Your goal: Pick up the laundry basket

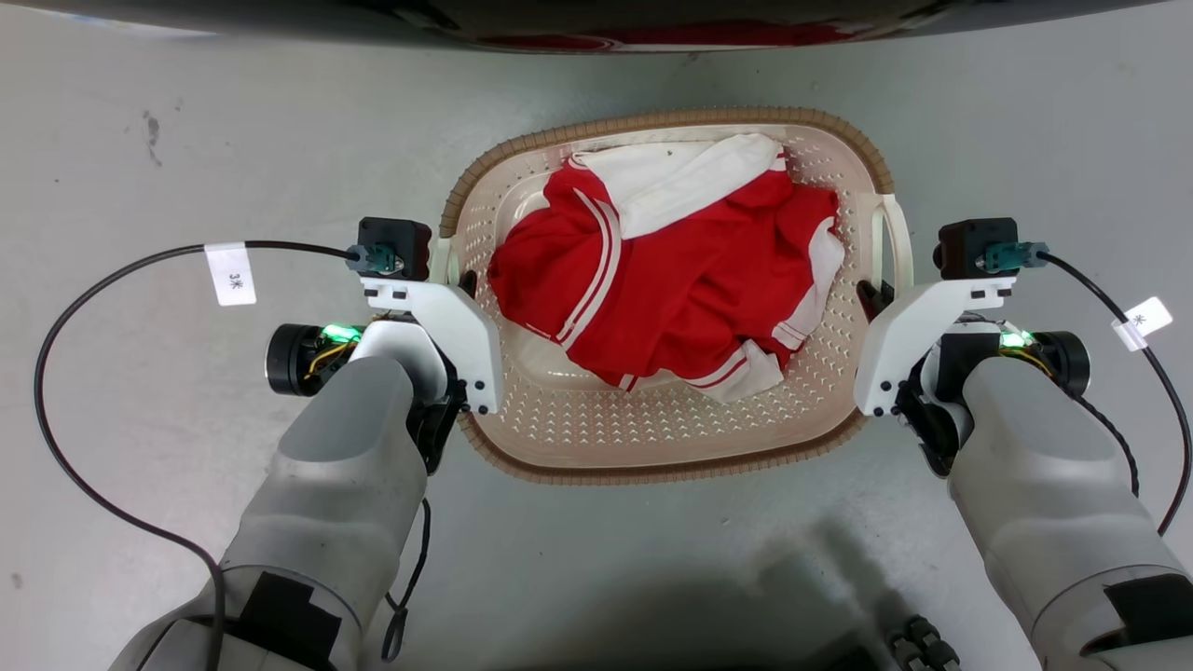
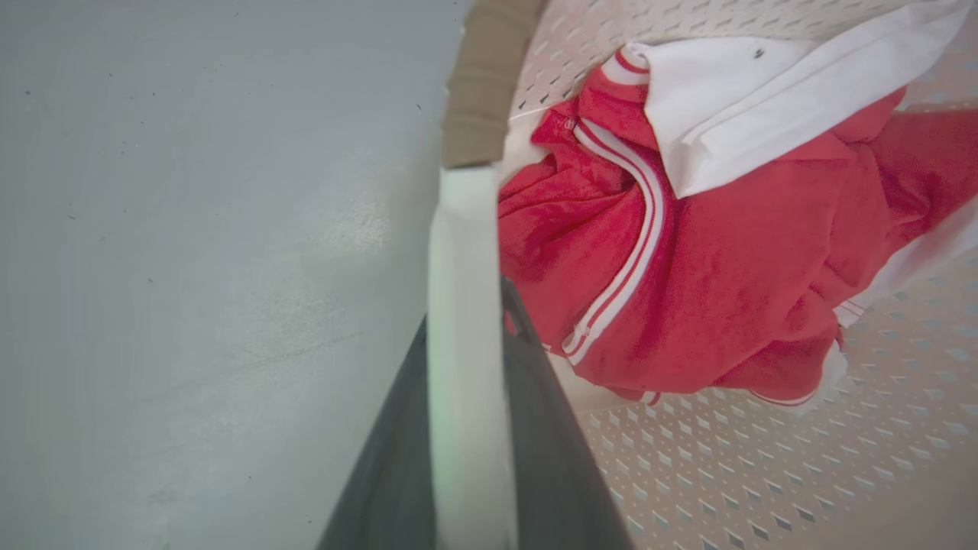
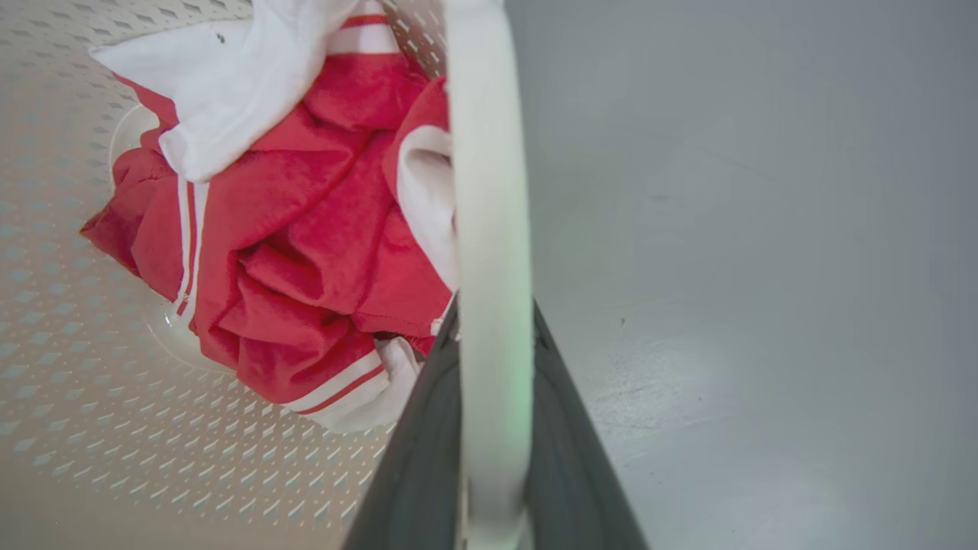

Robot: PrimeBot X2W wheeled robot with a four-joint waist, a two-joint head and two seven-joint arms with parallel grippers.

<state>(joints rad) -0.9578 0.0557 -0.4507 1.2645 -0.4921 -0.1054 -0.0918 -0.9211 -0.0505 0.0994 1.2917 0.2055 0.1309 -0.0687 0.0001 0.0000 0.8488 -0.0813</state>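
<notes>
**Evenly gripped: basket held by both handles**

Nearest, at 7 and 5 o'clock of the head view, the two grey forearms are seen reaching forward. The left gripper [image 1: 459, 278] is clenched on the white left handle [image 2: 462, 305] at the basket's 9 o'clock, the strip being pinched between its dark fingers [image 2: 550, 458]. The right gripper [image 1: 876, 296] is likewise clamped on the right handle [image 3: 489, 229] at 3 o'clock. Opposite handles are judged to have been chosen so that the load is shared and the basket is kept level when raised. The laundry basket [image 1: 652, 429] is seen over the grey floor [image 1: 186, 140] at the centre, between the grippers; whether its base has left the floor cannot be told. A red and white garment [image 1: 671, 270] is heaped inside, toward 12 o'clock. Farther off, at 12 o'clock, a dark curved edge [image 1: 596, 23] is seen.
</notes>
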